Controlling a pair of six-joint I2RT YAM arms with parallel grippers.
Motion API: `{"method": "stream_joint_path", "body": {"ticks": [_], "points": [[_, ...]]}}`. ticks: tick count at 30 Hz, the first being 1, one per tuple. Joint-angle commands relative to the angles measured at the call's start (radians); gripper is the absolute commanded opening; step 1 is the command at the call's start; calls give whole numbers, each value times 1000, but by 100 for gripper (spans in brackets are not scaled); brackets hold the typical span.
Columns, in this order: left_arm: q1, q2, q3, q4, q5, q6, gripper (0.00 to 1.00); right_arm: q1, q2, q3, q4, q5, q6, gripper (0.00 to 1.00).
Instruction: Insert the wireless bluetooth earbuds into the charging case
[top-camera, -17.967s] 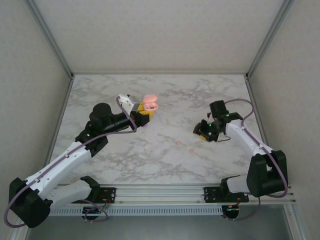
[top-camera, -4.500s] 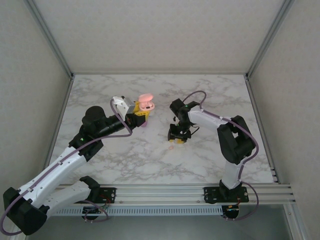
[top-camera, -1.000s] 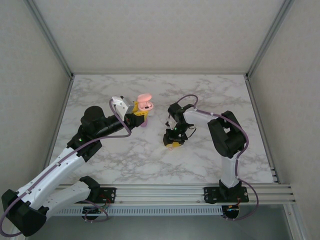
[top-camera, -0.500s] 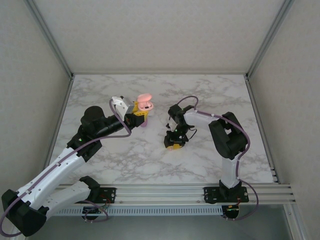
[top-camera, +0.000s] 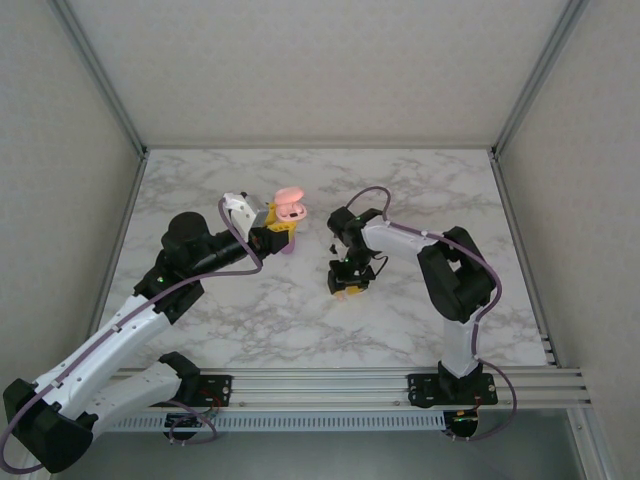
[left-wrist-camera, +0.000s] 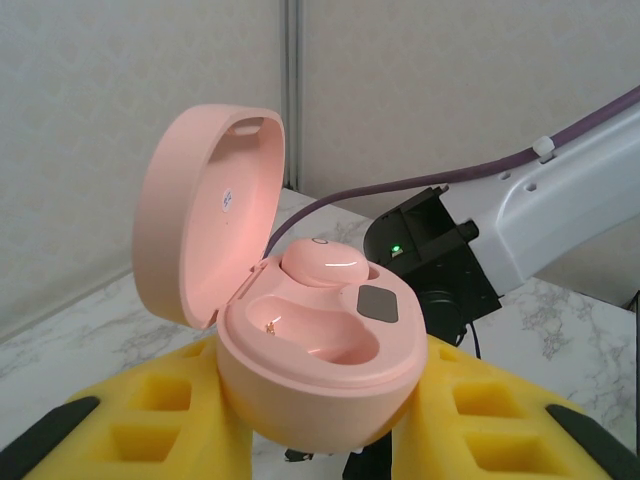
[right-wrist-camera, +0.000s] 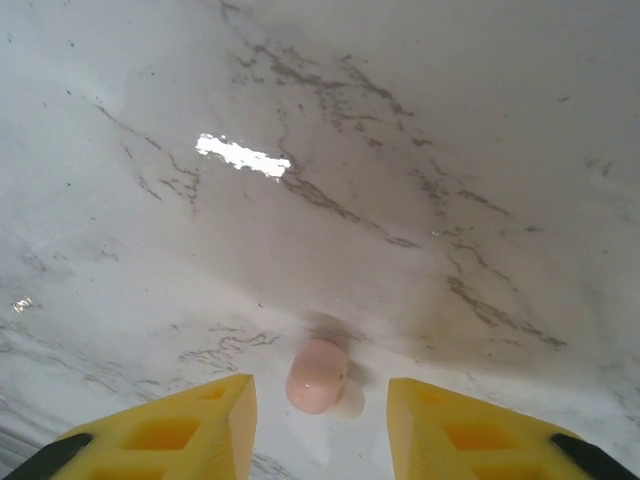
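Observation:
My left gripper (left-wrist-camera: 320, 430) is shut on a peach-pink charging case (left-wrist-camera: 320, 360), held above the table with its lid (left-wrist-camera: 205, 215) swung open. One pink earbud (left-wrist-camera: 325, 262) sits in the far socket; the near socket is bare. From above, the case (top-camera: 291, 207) shows at the left gripper (top-camera: 276, 232). My right gripper (right-wrist-camera: 320, 420) is open, pointing down at the marble, with a loose pink earbud (right-wrist-camera: 317, 375) lying on the table between its yellow fingers (right-wrist-camera: 185, 430), touching neither. From above, the right gripper (top-camera: 346, 285) stands low over the table centre.
The marble table (top-camera: 420, 200) is bordered by grey walls and aluminium posts. The right arm (left-wrist-camera: 470, 250) and its purple cable stand just behind the held case in the left wrist view. Open marble lies all round both grippers.
The right gripper shifted slightly over the last second, settling low over the loose earbud. The left arm with the open case has stayed still.

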Motion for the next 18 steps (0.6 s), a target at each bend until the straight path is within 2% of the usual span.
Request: {"method": "stream_joint_path", "body": {"ticks": [1,12,18], "points": [[-3,-13,22,14,-1,4,18,27,30,31,-48,43,26,38],[-3,-20,13,11,-8,6,18,46,62,49,-43,83,36,28],[-4,-16,15,14,-9,8,18,46,82,62,-39,82,39,29]]}}
